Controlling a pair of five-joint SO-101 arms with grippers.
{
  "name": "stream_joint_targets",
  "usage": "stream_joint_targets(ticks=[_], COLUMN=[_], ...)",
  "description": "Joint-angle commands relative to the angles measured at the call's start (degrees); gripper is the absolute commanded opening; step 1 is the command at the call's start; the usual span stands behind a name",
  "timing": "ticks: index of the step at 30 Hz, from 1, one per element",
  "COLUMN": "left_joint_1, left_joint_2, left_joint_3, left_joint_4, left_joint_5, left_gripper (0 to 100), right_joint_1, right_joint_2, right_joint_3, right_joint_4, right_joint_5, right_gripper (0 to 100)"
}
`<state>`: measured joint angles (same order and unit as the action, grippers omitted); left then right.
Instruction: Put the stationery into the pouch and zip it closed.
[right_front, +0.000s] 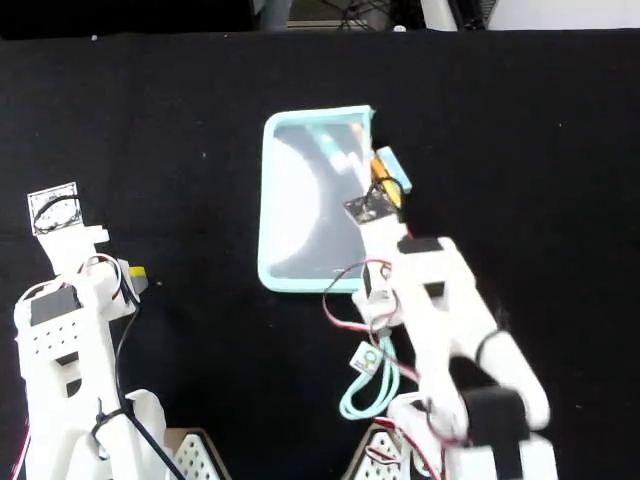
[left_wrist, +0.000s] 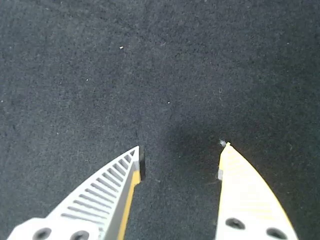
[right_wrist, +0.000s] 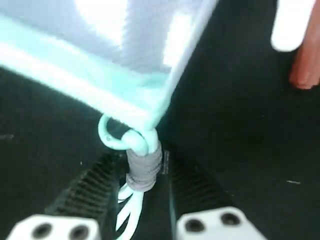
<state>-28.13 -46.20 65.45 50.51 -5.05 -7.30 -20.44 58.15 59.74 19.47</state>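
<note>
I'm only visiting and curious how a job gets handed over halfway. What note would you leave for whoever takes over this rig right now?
Left tool: open, holding nothing, over bare cloth left of the pouch.
Right tool: shut on the cord at a pouch corner.
Things: a white piece and a reddish piece lie on the cloth beside the pouch, outside it.
Done: glare on the pouch hides whether anything is inside.
Left: put those pieces in, then zip the pouch closed.
</note>
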Motion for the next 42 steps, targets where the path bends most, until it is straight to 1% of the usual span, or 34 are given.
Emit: stream_joint_targets(ticks=[1, 3, 6, 8, 13, 16, 21, 22, 26, 31, 33, 36, 39, 42], left_joint_1=[-0.2, -0.1, 0.0, 0.8, 6.5, 10.4, 16.8, 18.6, 27.9, 39.1, 42.2, 43.7, 44.4, 43.2], left_joint_2=[-1.3, -1.3, -1.3, -1.3, -1.3, -1.3, -1.3, -1.3, -1.3, -1.1, -1.3, -1.3, -1.3, -1.3], left_joint_3=[-0.5, -0.5, -0.4, -0.4, -1.7, -4.2, -14.1, -16.2, -20.7, -19.0, -17.6, -17.4, -18.9, -22.8], left_joint_4=[-1.1, -1.1, -1.1, -1.1, -0.5, 1.9, 9.5, 11.4, 17.7, 18.0, 17.9, 17.9, 16.4, 15.3], left_joint_5=[0.4, 0.4, 0.4, 0.4, 0.4, 0.2, 0.2, 0.2, 0.2, 0.5, 0.5, 0.5, -0.1, -4.0], left_gripper=[26, 26, 26, 26, 26, 26, 26, 26, 26, 27, 30, 34, 35, 35], right_joint_1=[0.0, 0.4, 3.3, 5.2, 7.6, 7.8, 7.8, 7.8, 7.5, 7.4, 7.4, 7.5, 7.5, 7.6], right_joint_2=[-12.7, -19.7, -30.5, -37.2, -50.6, -55.3, -56.5, -56.5, -56.4, -56.4, -56.4, -56.4, -55.5, -53.6], right_joint_3=[4.4, 7.6, 10.0, 9.2, 3.0, -1.0, -6.2, -6.9, -8.5, -8.4, -8.6, -8.3, -8.7, -9.5], right_joint_4=[-0.8, -0.7, -0.6, 1.2, 3.2, 3.2, 0.7, 0.3, 0.0, -0.1, -0.1, -1.2, -1.0, -1.1], right_joint_5=[8.8, 12.3, 12.9, 13.5, 17.4, 18.6, 18.2, 18.0, 13.5, 13.3, 13.1, 13.0, 12.2, 10.1], right_gripper=[1.2, 1.2, 1.2, 1.2, 1.2, 1.2, 1.2, 1.2, 1.2, 1.2, 1.2, 1.2, 1.2, 1.2])
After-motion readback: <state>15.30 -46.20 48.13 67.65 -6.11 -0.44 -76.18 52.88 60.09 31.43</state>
